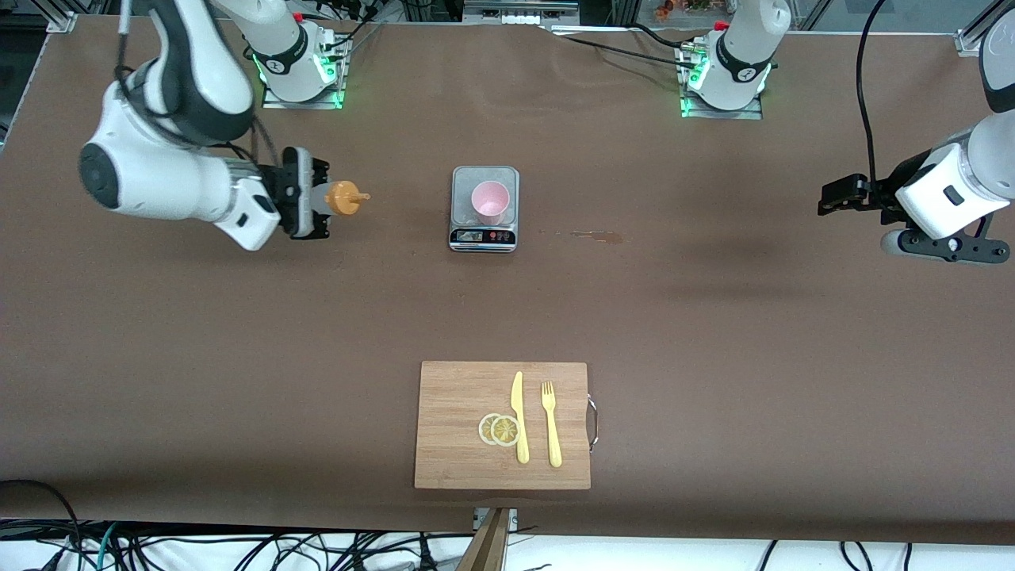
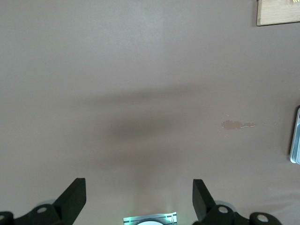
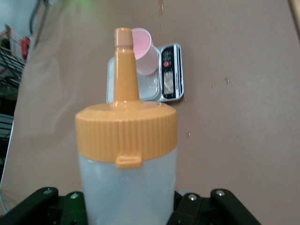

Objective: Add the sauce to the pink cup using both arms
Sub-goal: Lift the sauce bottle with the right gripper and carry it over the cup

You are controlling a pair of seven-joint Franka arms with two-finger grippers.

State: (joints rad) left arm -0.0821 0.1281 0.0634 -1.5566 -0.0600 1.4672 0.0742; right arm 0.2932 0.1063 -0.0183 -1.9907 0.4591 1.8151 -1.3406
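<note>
**Holding sauce bottle sideways, cup on scale**

Right gripper [image 1: 317, 196] pinches the sauce [image 1: 342, 197] up in the air over bare table at the right arm's end, bottle horizontal, nozzle aimed at 3 o'clock in the front view, toward the pink cup [image 1: 489, 201]. Cup stands upright on the scale [image 1: 484, 236] at mid-table. Left gripper [image 1: 833, 197] waits over the left arm's end, fingers [image 2: 75, 194] spread, holding nothing. Cutting board [image 1: 452, 396] lies at 6 o'clock from the scale, well apart.
</note>
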